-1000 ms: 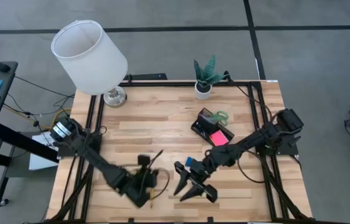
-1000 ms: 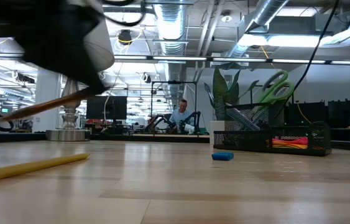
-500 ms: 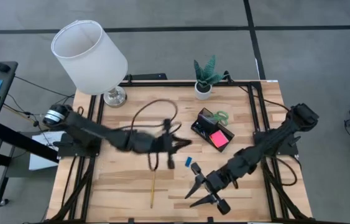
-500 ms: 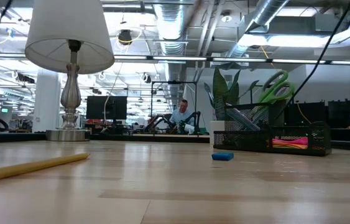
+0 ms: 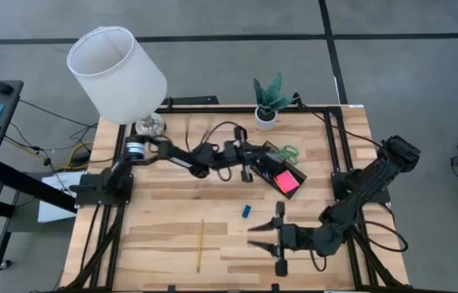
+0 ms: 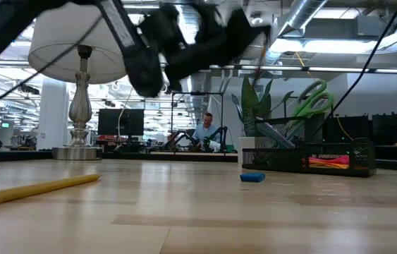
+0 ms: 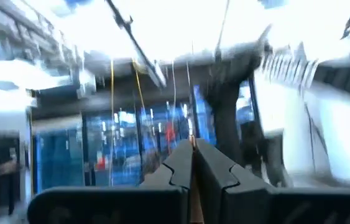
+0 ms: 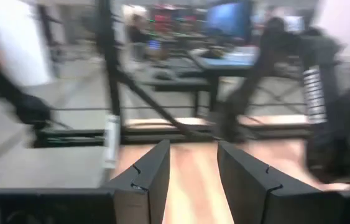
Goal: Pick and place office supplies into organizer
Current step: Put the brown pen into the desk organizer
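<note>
Left end effector (image 5: pixel 249 163) pinching brown pencil (image 7: pixel 192 142) beside organizer (image 5: pixel 271 167) (right one spread).

The high view looks straight down on the whole table (image 5: pixel 172 175); the low view faces level across it from 6 o'clock toward 12, sharing the organizer (image 6: pixel 311 156).

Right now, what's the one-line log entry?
left gripper: shut on brown pencil, above organizer | right gripper: open, empty | yellow pencil, blue eraser: on table
</note>
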Robot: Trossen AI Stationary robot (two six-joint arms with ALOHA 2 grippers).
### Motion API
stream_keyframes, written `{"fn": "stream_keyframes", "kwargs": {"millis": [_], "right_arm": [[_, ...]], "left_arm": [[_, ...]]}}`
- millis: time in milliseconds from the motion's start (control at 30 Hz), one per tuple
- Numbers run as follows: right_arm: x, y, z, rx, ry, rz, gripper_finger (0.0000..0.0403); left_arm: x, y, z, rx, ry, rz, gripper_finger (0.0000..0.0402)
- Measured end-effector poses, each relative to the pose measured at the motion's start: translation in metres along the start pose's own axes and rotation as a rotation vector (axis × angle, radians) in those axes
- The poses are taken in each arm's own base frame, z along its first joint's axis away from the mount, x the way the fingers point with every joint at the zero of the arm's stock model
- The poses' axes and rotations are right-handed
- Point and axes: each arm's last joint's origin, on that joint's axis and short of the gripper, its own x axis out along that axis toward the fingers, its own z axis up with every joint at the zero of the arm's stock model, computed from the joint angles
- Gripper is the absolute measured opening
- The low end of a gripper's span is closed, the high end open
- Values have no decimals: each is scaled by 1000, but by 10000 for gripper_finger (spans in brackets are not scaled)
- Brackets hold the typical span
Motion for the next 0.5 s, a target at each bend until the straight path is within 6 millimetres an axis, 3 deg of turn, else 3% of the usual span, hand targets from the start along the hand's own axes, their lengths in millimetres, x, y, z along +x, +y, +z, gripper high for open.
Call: {"fn": "stream_keyframes", "kwargs": {"millis": [100, 333, 500], "right_arm": [[-1, -1, -2, -27, 13, -72, 127], [-2, 0, -2, -26, 13, -71, 127], [-8, 6, -2, -28, 12, -47, 127]], "left_arm": [[13, 7, -22, -5, 20, 6, 4], [57, 14, -44, -107, -75, -49, 3], [62, 15, -64, -77, 47, -43, 2]]}}
